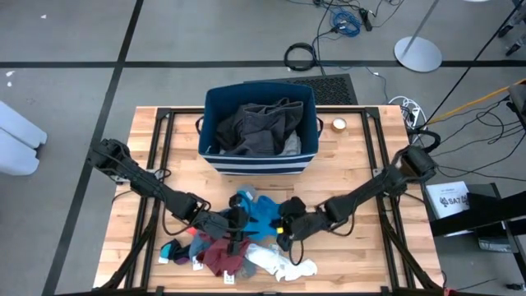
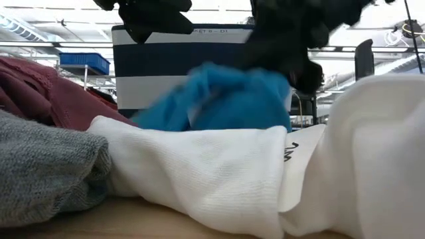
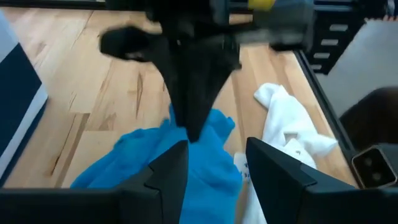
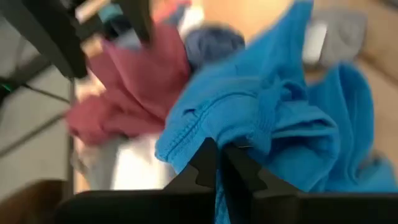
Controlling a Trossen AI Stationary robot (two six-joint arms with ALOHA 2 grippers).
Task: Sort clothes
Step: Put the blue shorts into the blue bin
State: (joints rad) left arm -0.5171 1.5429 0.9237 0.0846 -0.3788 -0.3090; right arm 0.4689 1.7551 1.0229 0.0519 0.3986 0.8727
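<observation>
A bright blue garment (image 1: pixel 259 212) lies bunched at the table's middle, near the front. It sits beside a maroon piece (image 1: pixel 220 256), a white garment (image 1: pixel 279 263) and a teal sock (image 1: pixel 169 250). My right gripper (image 4: pixel 217 163) is shut on the blue garment (image 4: pixel 267 118). My left gripper (image 3: pixel 216 163) is open just left of it, fingers over the blue cloth (image 3: pixel 137 162), facing the right gripper (image 3: pixel 193 118). Dark grey clothes (image 1: pixel 256 127) lie in the navy striped bin (image 1: pixel 215 160). My right gripper pinches a bunched fold of the bright blue garment (image 4: pixel 239 138) between its two shut fingers. It comes from the table's right side, slanting down. The fold is drawn up in a peak (image 3: pixel 200 129), and the rest of the garment lies slack on the table and the pile.
The navy striped bin stands at the table's far middle. A small round object (image 1: pixel 339 125) lies to its right. A grey piece (image 2: pixel 46 166) and the white garment (image 2: pixel 219 172) lie at the near edge. Bare wood (image 1: pixel 362 247) shows at the front right.
</observation>
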